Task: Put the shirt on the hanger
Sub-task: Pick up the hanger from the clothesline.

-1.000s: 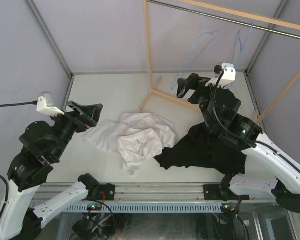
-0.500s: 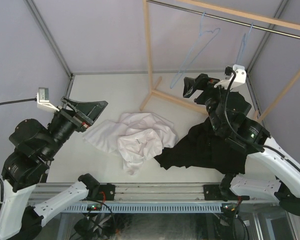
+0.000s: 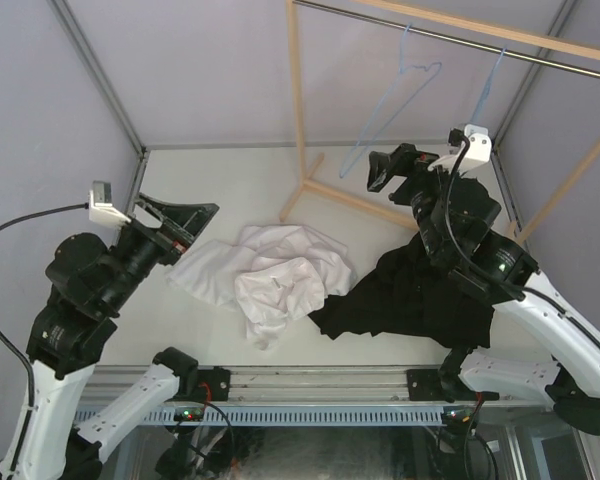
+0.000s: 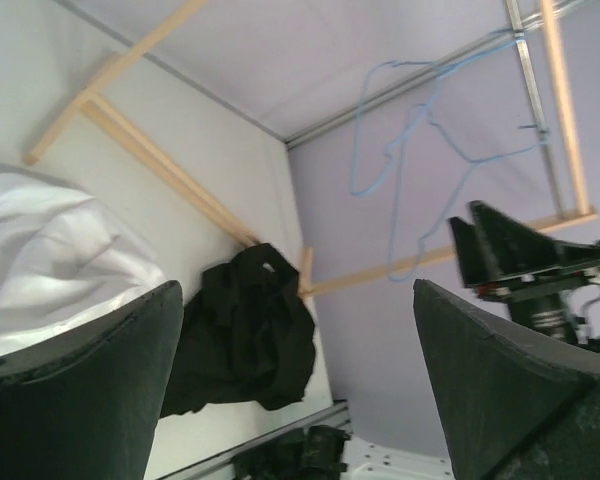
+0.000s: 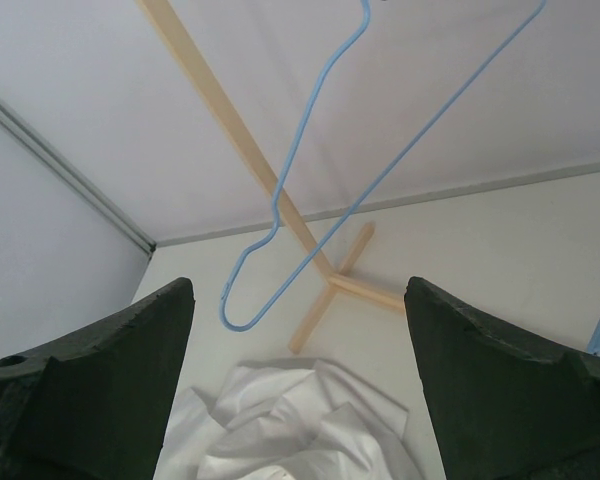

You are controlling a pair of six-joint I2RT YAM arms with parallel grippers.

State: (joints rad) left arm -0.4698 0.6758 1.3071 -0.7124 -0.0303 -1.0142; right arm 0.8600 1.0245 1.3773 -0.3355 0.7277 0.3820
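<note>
Left gripper (image 4: 296,286) open; its camera catches black garment (image 4: 242,330)

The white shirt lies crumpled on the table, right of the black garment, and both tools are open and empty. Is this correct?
No. The top external view shows the white shirt left of the black garment, not right. It is crumpled on the table, and the left tool and right tool are open and empty.

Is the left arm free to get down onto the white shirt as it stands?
Probably yes: the left gripper is open, raised just beside the white shirt at its left edge. Nothing lies between them, and the black garment sits on the shirt's other side.
</note>
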